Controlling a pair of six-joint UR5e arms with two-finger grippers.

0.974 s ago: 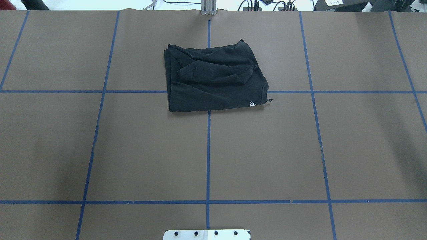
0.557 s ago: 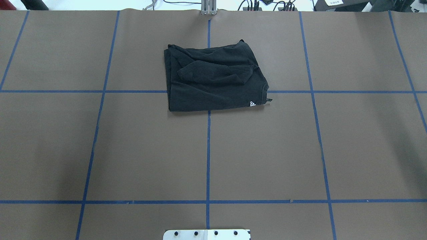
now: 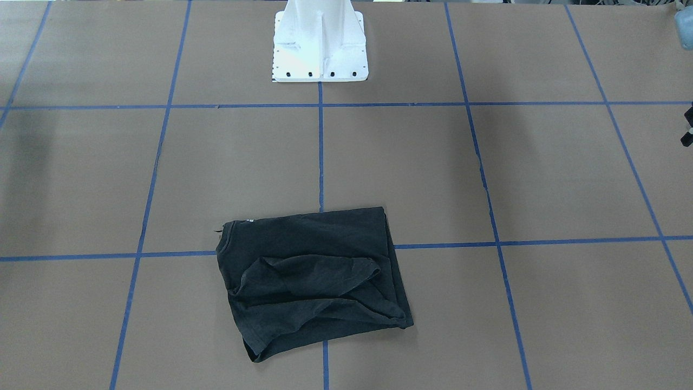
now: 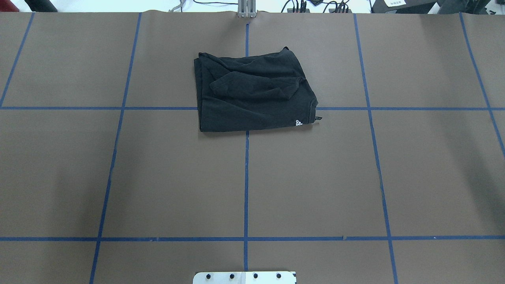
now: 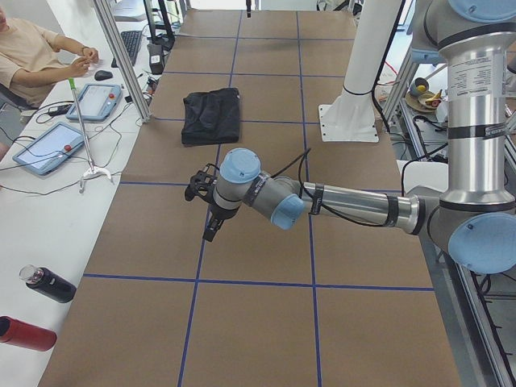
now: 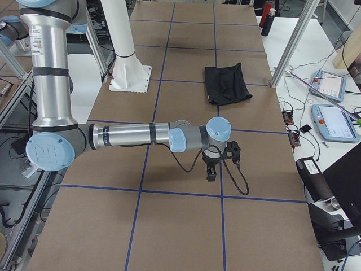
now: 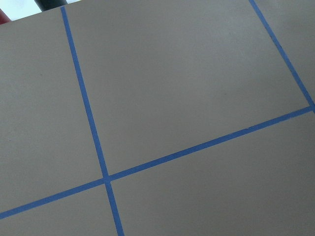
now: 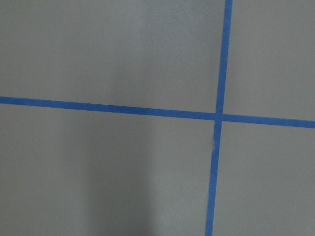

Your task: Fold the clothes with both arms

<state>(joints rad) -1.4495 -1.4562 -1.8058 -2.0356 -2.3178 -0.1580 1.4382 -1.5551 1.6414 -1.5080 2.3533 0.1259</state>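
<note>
Folded black T-shirt (image 4: pixel 252 94) lies on the brown surface (image 4: pixel 315 177); left gripper (image 5: pixel 210 230) and right gripper (image 6: pixel 211 173) hover well apart from it, spread or pressed together I cannot tell

Place: a robotics lab is indicated.
Work surface: a desk (image 4: pixel 315 177) is gridded with blue tape (image 4: pixel 246 177).
Machines: a left arm (image 5: pixel 355 205) and a right arm (image 6: pixel 124 135) are installed.
Side bench: control tablets (image 6: pixel 334 122) are laid out.

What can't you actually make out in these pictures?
- The T-shirt, inner layers: hidden by its own folds, every view.
- Its white logo: too small to read, overhead view.
- Wrist views show only table, no fingers.
</note>
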